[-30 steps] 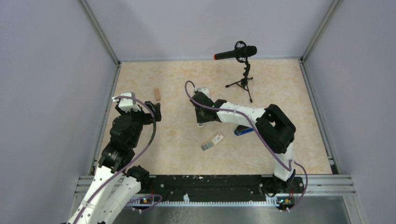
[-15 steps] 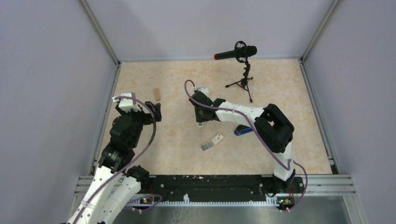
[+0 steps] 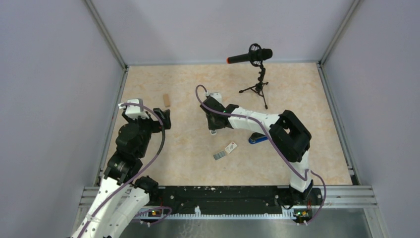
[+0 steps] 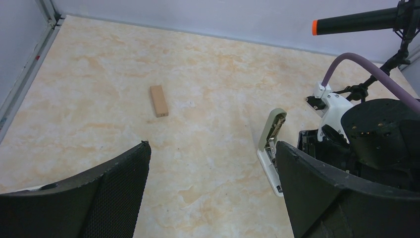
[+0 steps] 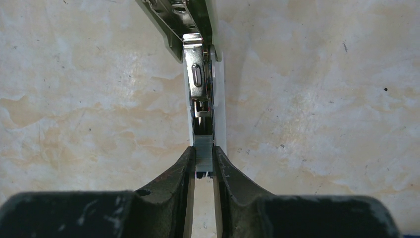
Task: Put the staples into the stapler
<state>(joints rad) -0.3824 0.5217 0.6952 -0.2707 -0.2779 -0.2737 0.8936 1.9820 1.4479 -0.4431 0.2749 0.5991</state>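
The pale stapler [image 5: 217,124] lies hinged open on the table, its lid [image 4: 271,130] raised and its silvery rail [image 5: 197,79] bare. My right gripper [image 5: 202,151] is shut on a short grey strip of staples [image 5: 203,148], held at the near end of that rail. In the top view the right gripper [image 3: 213,125] covers most of the stapler. A white staple box [image 3: 231,147] and a grey staple block [image 3: 219,155] lie just in front of it. My left gripper [image 4: 213,193] stands open, nothing between its fingers, left of the stapler and apart from it.
A brown wooden block [image 3: 167,100] lies at the back left. A blue bar [image 3: 258,139] sits under the right forearm. A microphone [image 3: 250,55] on a small tripod [image 3: 257,88] stands at the back. Metal frame rails border the table.
The right arm has shifted very slightly over the stapler; the left arm and the loose items have not moved.
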